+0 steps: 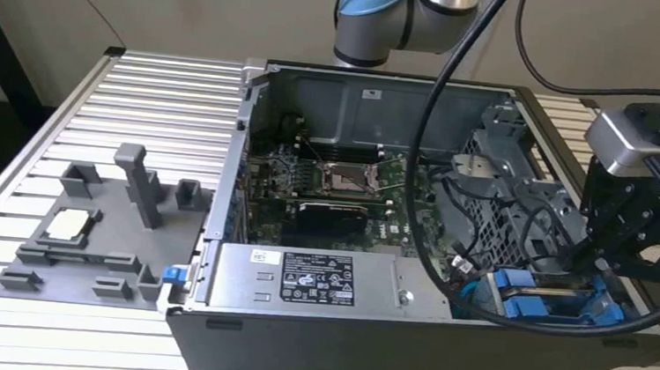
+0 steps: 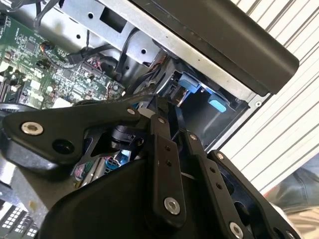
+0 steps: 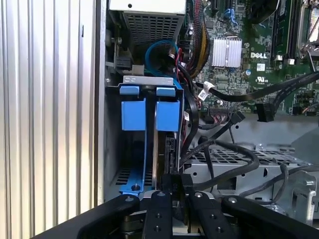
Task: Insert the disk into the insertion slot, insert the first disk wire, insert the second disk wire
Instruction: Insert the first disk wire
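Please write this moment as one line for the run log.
gripper: at drive bay | disk: blue-framed, in bay slot, at gripper tip | black cables: loose beside bay

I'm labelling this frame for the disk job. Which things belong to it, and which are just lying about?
Job:
- gripper
- blue-framed disk in the drive bay
- loose black cables beside the bay

Lying about:
- power-supply box
- motherboard
- grey fixture on the slatted table
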You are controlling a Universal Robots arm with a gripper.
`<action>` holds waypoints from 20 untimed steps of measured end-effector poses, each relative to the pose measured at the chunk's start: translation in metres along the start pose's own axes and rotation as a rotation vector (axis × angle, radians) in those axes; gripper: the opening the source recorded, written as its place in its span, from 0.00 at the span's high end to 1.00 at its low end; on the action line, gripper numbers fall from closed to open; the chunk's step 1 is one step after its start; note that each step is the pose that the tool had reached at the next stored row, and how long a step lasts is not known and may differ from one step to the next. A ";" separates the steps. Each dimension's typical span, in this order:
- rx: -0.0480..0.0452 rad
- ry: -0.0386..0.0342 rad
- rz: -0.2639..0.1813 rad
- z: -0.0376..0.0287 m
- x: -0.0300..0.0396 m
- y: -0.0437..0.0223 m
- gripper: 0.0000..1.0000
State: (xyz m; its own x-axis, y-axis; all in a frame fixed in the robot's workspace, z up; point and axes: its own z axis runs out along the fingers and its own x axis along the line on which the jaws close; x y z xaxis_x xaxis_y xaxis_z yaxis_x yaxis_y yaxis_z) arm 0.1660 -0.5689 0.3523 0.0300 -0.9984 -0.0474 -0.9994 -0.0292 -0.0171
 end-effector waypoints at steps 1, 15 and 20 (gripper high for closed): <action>0.0002 0.0002 0.003 0.0006 0.0001 0.0000 0.81; 0.0014 0.0009 0.029 0.0064 0.0027 0.0001 0.81; 0.0017 0.0011 0.036 0.0086 0.0029 -0.0006 0.81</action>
State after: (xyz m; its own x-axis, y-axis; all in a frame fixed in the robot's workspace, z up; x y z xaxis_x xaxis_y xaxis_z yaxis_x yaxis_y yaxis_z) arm 0.1668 -0.5713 0.3436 -0.0059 -0.9989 -0.0469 -0.9998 0.0067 -0.0171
